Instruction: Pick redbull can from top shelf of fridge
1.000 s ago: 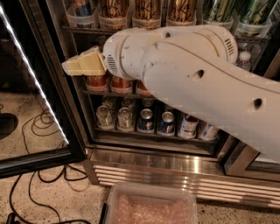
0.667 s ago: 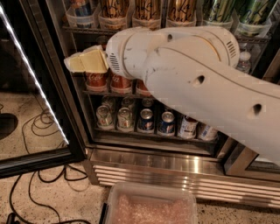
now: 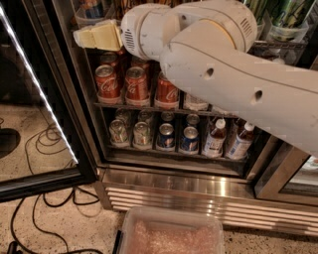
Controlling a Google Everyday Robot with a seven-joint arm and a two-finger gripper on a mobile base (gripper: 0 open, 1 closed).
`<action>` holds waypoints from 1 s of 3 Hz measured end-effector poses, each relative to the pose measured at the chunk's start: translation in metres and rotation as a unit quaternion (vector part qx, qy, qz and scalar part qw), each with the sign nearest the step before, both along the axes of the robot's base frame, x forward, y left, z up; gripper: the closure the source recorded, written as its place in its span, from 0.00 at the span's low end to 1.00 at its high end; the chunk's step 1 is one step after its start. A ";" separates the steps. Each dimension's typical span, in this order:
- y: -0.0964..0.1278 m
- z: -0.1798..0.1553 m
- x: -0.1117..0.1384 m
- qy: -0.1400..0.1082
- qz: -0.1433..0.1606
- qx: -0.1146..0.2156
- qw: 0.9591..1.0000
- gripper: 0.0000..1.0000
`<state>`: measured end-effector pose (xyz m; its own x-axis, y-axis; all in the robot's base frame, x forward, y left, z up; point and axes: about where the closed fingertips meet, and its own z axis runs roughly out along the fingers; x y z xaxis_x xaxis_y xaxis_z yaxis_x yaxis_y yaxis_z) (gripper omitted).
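Note:
My gripper [image 3: 97, 34] is at the upper left, in front of the fridge's [image 3: 174, 184] open left side, at the height of the top shelf [image 3: 278, 47]. It points left and holds nothing that I can see. My big white arm [image 3: 223, 74] crosses the view from the right and hides most of the top shelf. A clear tub [image 3: 92, 12] with a can in it shows just above the gripper. Green cans [image 3: 288, 15] in a tub show at the top right. The redbull can is hidden or out of view.
Red cola cans [image 3: 107, 82] stand on the rack below the gripper. Short blue cans [image 3: 166, 136] and bottles [image 3: 216, 139] stand on the lowest rack. The black-framed door with its light strip [image 3: 35, 84] stands open at the left. A clear bin [image 3: 171, 233] and cables [image 3: 49, 208] lie on the floor.
My gripper and arm have risen from the red-can rack to the level of the top shelf. The red cans are now uncovered.

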<state>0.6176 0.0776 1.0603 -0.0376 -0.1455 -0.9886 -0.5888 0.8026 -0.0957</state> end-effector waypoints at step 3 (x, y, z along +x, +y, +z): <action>0.008 0.012 -0.055 0.012 -0.001 0.024 1.000 0.00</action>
<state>0.5625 0.0855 1.0724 -0.0608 -0.0985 -0.9933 -0.5890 0.8069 -0.0440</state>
